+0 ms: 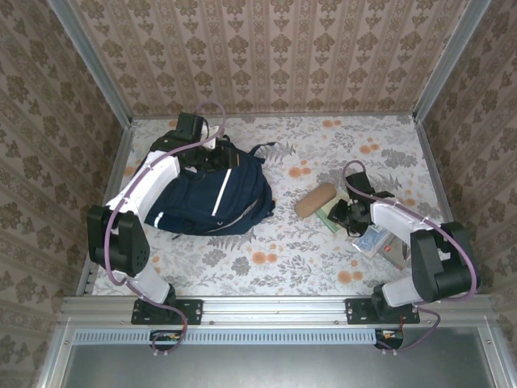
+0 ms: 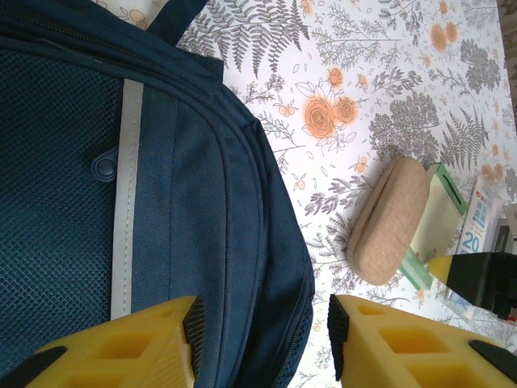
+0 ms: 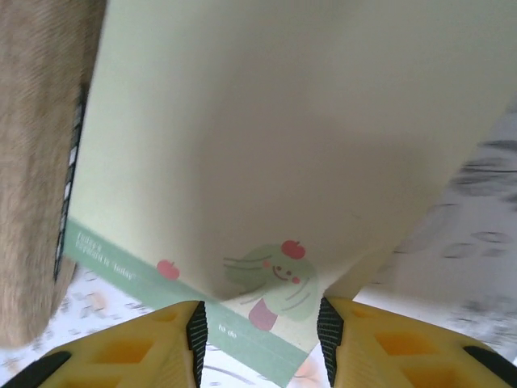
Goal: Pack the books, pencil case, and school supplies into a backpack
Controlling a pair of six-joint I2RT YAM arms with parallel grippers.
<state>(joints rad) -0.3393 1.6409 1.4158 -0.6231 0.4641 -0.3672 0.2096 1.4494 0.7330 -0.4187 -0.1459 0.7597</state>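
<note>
The tan oval case [image 1: 314, 200] has its long axis running 8-to-2 o'clock. The pale green notepad [image 3: 266, 145] at its 4 o'clock lies beneath the right gripper [image 3: 260, 343], fingers spread. The left gripper [image 2: 262, 343], fingers spread, straddles the backpack [image 2: 161, 202] edge.

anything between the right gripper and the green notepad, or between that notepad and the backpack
Nothing visible separates the right gripper from the pale green notepad; the notepad's corner sits between its jaws. Toward the backpack, the tan oval case lies close alongside the notepad on that side. Beyond it is bare table.
</note>
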